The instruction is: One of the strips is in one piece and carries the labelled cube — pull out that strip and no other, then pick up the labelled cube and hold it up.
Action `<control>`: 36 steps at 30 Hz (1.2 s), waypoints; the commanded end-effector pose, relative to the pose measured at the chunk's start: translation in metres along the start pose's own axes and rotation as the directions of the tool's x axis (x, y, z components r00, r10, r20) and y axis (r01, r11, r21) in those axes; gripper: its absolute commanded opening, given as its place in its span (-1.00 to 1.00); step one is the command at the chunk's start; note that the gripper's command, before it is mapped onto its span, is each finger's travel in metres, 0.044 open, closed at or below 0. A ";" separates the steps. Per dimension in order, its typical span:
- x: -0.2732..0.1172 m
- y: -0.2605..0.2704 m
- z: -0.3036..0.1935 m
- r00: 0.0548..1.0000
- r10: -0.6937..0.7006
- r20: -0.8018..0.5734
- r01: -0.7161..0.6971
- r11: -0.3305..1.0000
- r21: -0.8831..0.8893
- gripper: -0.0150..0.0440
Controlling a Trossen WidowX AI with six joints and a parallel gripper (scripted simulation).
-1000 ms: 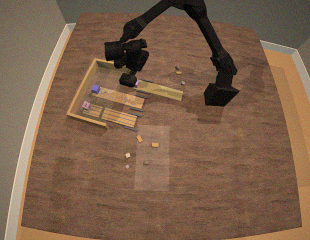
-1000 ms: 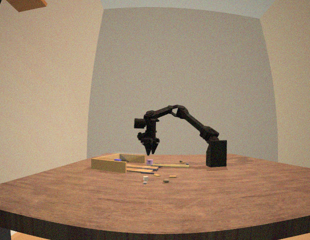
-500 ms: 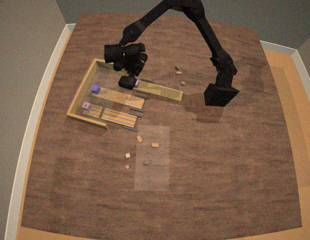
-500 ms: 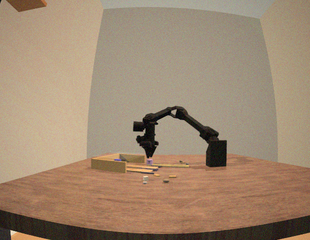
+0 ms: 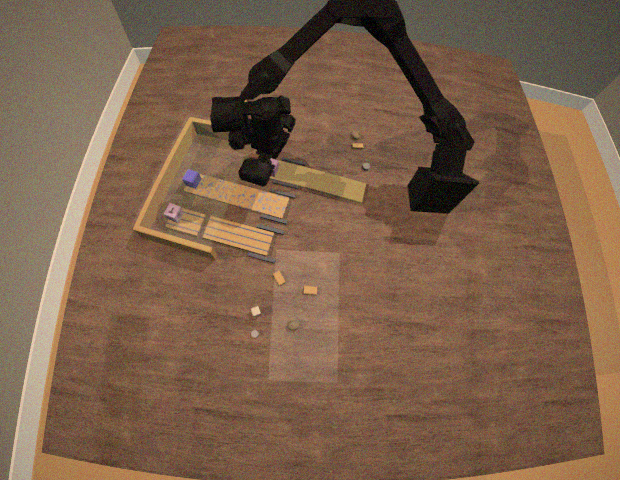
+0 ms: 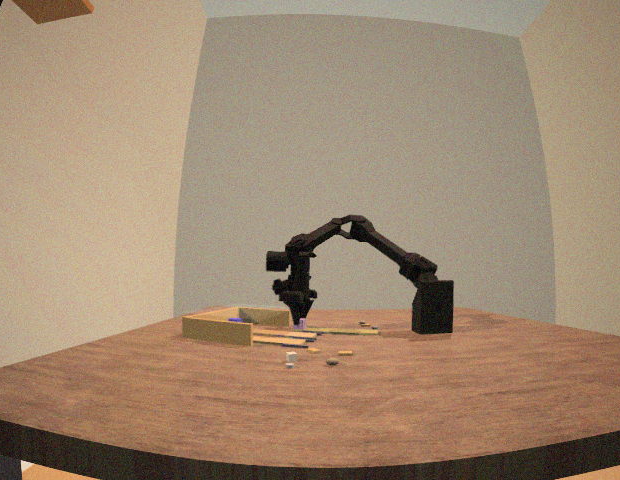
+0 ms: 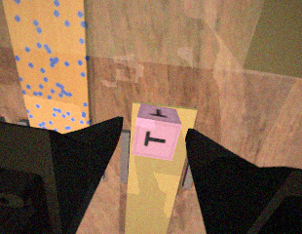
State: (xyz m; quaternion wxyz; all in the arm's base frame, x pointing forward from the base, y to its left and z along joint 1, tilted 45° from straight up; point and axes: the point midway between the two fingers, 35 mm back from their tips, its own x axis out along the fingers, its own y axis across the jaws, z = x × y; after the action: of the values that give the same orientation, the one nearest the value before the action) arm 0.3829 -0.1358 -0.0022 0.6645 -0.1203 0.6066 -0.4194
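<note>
The pink cube marked with a black T sits on the near end of the plain yellow flat strip, which lies pulled out of the open-fronted yellow wooden tray across the brown wood-grain table. The black parallel-jaw gripper stands half-open around this cube, one dark finger on each side with a gap showing, so it grasps nothing. Beside the plain strip lie an orange strip dotted with blue carrying a purple cube, and a striped strip cut in two with another pink cube. Grey rail bars flank the strips. Only the wrist view shows the T; from above the arm hides most of that cube. Small tan blocks and pebbles lie scattered beyond the tray mouth
</note>
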 end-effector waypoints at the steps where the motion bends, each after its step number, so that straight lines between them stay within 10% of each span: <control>1: 0.007 0.000 -0.002 1.000 -0.004 -0.002 0.004 1.000 -0.006 0.36; 6: 0.011 -0.001 -0.002 1.000 -0.005 -0.001 0.005 1.000 -0.006 0.36; 20: 0.006 -0.001 -0.003 1.000 -0.001 -0.002 0.001 1.000 0.000 -0.49; 36: -0.034 -0.011 -0.060 1.000 -0.003 -0.004 0.003 1.000 -0.008 -0.49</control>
State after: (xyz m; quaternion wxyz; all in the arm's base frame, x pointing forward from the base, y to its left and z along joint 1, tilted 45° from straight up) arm 0.3321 -0.1007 0.0137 0.6625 -0.1241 0.6090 -0.4181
